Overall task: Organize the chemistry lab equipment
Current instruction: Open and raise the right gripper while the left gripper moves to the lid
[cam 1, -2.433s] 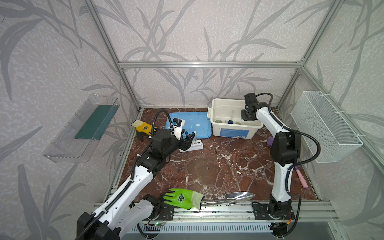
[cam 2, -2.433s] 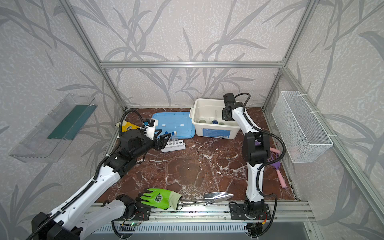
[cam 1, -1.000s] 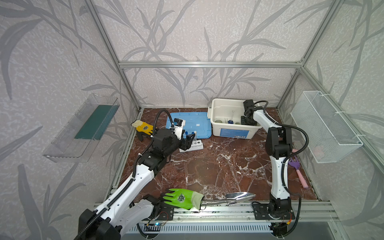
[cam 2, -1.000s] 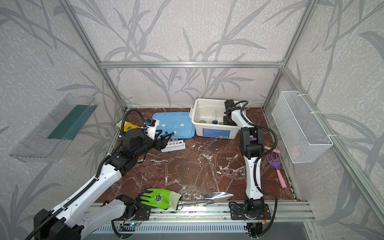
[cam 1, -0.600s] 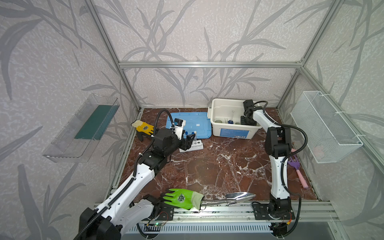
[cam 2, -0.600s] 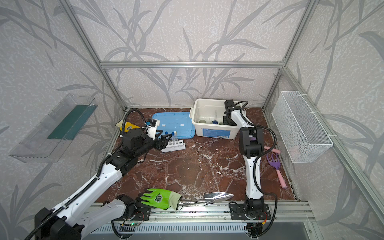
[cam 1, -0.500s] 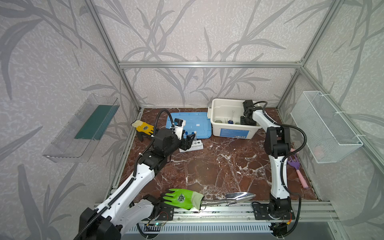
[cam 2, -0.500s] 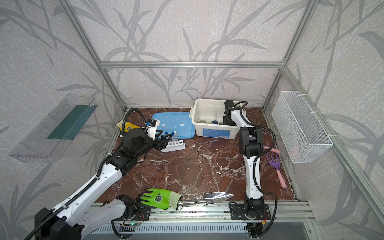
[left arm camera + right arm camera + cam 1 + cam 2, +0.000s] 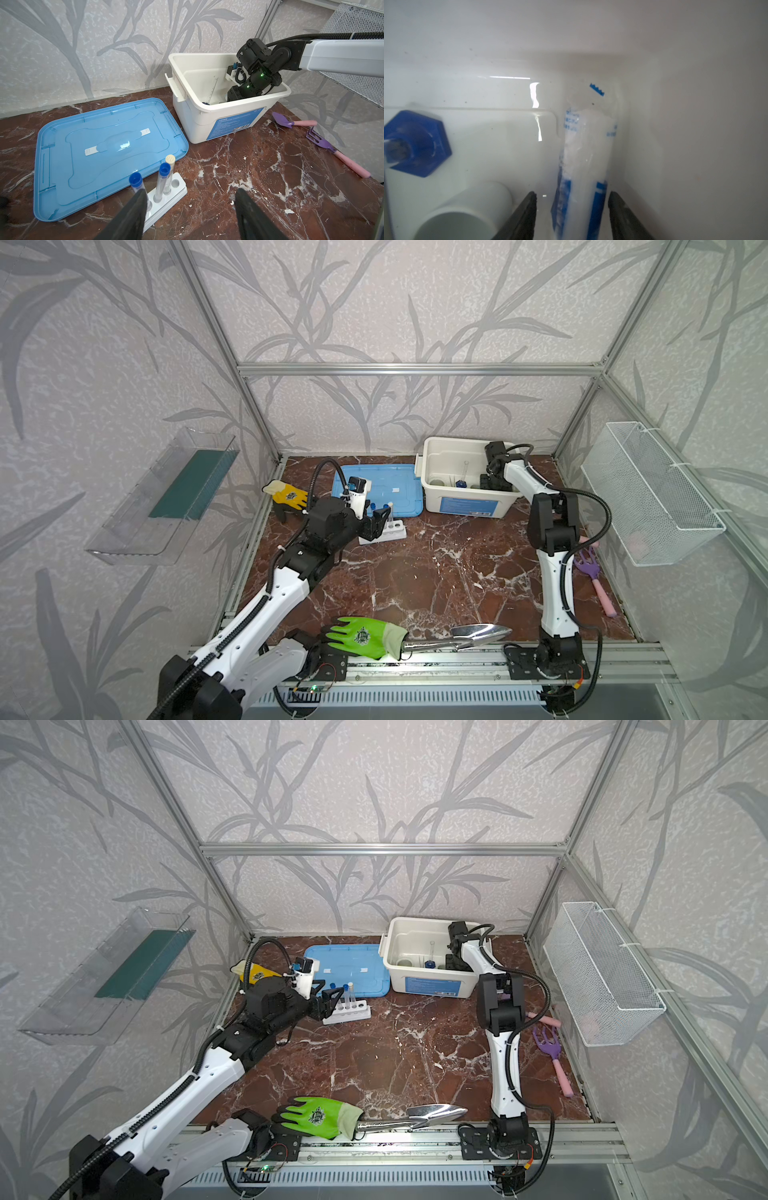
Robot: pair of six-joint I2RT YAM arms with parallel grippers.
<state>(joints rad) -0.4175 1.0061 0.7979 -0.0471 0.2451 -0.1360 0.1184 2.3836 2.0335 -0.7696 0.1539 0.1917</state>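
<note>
Right wrist view is showing my right fingers (image 9: pixel 572 197) standing spread around the plastic packet (image 9: pixel 583 149) in the white bin's (image 9: pixel 675 104) corner. I am judging a straight lift-out cleanest, grazing neither it nor the cup (image 9: pixel 467 207). My left fingers (image 9: pixel 191 191) are hovering spread by the desk's (image 9: pixel 270 176) test-tube rack (image 9: pixel 180 190).

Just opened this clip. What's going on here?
Two robot arms are sorting lab gear. The right gripper is down inside the open white bin. Its jaws stand open on either side of a clear plastic packet with blue print and are not pinching it. The left gripper hangs open at the white rack, which holds three capped test tubes. The bin's blue lid lies flat beside the bin.
</note>
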